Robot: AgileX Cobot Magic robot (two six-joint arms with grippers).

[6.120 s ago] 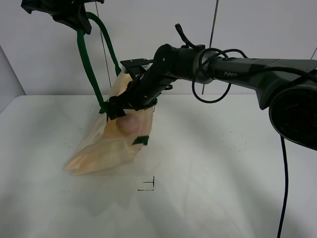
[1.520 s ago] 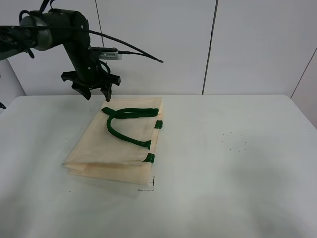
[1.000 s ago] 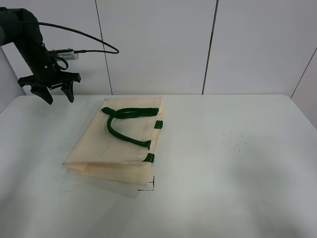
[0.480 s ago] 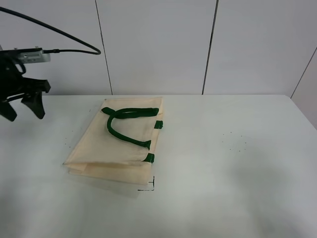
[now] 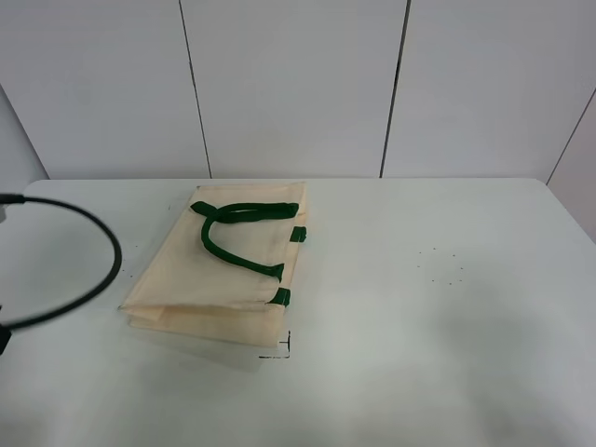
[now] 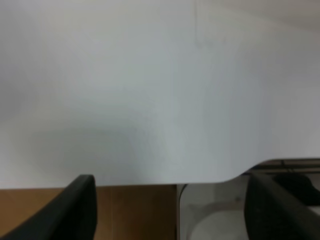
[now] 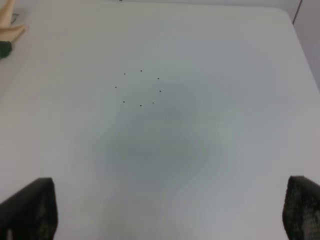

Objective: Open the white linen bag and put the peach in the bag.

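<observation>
At the far left of the high view, a loop of black cable [image 5: 88,270] curled in over the white bench [image 5: 447,317], and that was all of the left arm that showed there. The left wrist view looked down past the bench's edge, and the left gripper [image 6: 170,210] stood released: its two dark fingers [image 6: 75,207] were spread wide apart with nothing between them.

Moving right, the white linen bag [image 5: 223,279] lay flat on the bench, left of centre. Its long axis ran from the near left to the far right, with the narrow far end toward the wall. The dark green strap handle [image 5: 233,237] lay looped on top, near the far end, trailing down toward the right-hand edge, where two small green tabs [image 5: 296,234] marked the side. The cloth sat in flat layers, the lower one peeking out at the near edge. The peach could not be seen in any view.

Just off the bag's near right corner sat a small black corner mark [image 5: 279,348]. Further right, a faint ring of dots [image 5: 440,264] speckled the bench. The right wrist view hung over those dots [image 7: 140,89], and the right gripper [image 7: 167,212] was released as well, fingers [image 7: 30,210] far apart and empty.
</observation>
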